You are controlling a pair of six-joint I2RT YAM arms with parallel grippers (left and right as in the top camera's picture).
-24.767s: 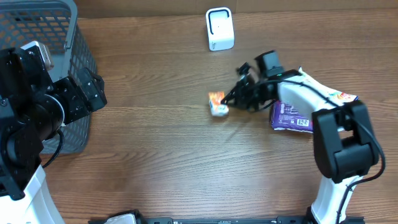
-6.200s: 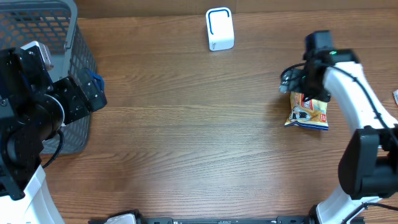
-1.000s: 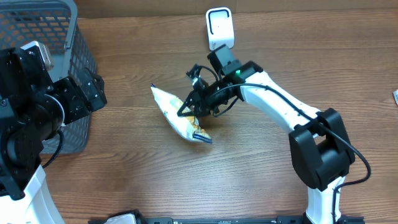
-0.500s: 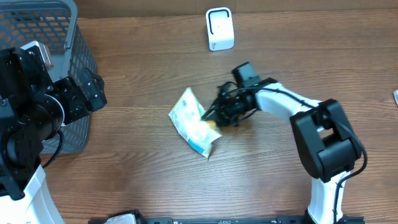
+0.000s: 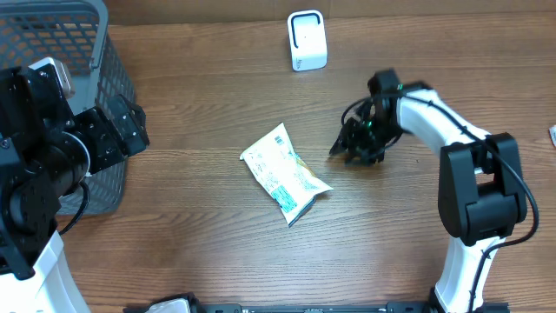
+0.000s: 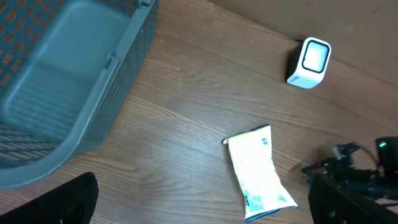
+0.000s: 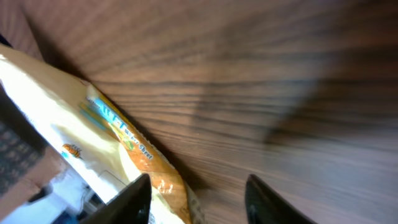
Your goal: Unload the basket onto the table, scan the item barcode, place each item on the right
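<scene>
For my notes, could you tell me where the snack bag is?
Overhead, the snack bag lies flat near the centre, left of the right gripper, below the scanner.

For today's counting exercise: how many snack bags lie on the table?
1: the bag lies mid-scene, apart from the scanner. A sliver at the overhead view's right edge may be another; the basket is partly hidden.

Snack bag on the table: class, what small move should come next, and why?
Probably the right gripper should reach toward the snack bag: it lies loose on the table, apart from the right gripper, and the left gripper is far off beside the basket.
</scene>
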